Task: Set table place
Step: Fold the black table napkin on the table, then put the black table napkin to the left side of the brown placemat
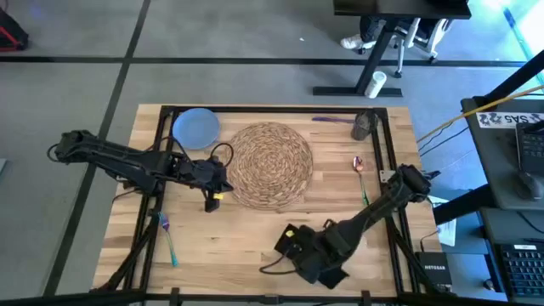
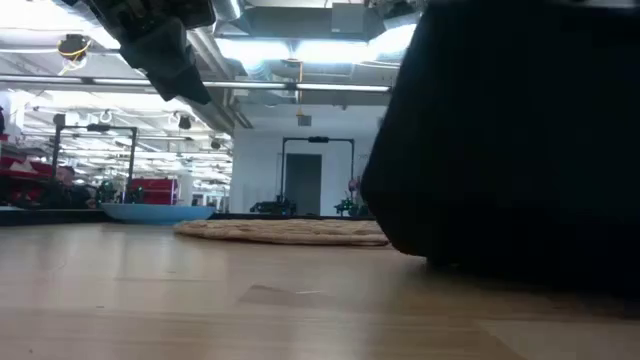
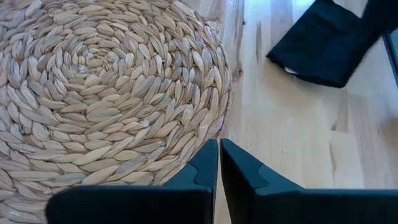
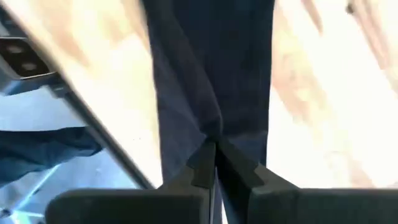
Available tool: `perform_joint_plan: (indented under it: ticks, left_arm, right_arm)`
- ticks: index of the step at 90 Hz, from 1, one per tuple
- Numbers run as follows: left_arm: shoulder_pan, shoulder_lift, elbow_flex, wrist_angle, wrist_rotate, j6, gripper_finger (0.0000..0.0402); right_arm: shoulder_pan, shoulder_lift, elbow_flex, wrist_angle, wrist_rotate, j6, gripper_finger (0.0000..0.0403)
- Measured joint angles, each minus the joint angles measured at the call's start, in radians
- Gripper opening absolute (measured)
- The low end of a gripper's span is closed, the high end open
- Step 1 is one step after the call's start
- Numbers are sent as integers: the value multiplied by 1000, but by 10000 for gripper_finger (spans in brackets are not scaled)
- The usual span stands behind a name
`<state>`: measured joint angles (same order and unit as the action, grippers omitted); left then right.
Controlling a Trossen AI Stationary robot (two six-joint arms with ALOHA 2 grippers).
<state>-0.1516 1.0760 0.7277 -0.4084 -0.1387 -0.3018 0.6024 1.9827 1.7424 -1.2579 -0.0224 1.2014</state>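
Observation:
The round woven placemat [image 1: 270, 164] lies flat in the middle of the table [image 1: 255, 229]. The pale blue plate [image 1: 197, 127] sits at the far left and the small grey cup [image 1: 364, 126] at the far right. My left gripper [image 3: 219, 149] is shut, raised over the placemat's left rim [image 3: 205, 118], and touches nothing. My right gripper [image 4: 214, 149] is near the table's front edge, shut on the black napkin [image 4: 211, 74]. The napkin also shows in the left wrist view as a dark cloth [image 3: 323, 43]. A teal fork [image 1: 168, 242] lies near the front left. My right gripper pinches the black napkin between its two fingertips, where the cloth gathers into creases [image 4: 210, 132]. Whether it is one layer or several I cannot tell. The cloth stretches away from the fingers over the wood. In the low view a dark mass [image 2: 500, 140] reaches down to the tabletop.
A purple-handled piece of cutlery [image 1: 331, 120] lies along the far edge beside the cup. A copper-coloured spoon [image 1: 360, 166] lies right of the placemat. Bare wood [image 1: 238, 234] shows between the placemat and the front edge. Black frame bars [image 1: 387, 153] run across both sides of the table.

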Motion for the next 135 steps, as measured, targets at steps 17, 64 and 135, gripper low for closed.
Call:
perform_joint_plan:
  ticks: [17,64,135]
  left_arm:
    - [-22,0,0,0,0,-31,1]
    - [-39,0,0,-54,0,-63,1]
    - [-37,0,0,35,-2,-94,1]
  right_arm:
    - [-53,0,-44,33,43,-43,0]
    - [-129,0,-205,109,48,3,1]
    - [-213,-44,-252,90,30,-250,60]
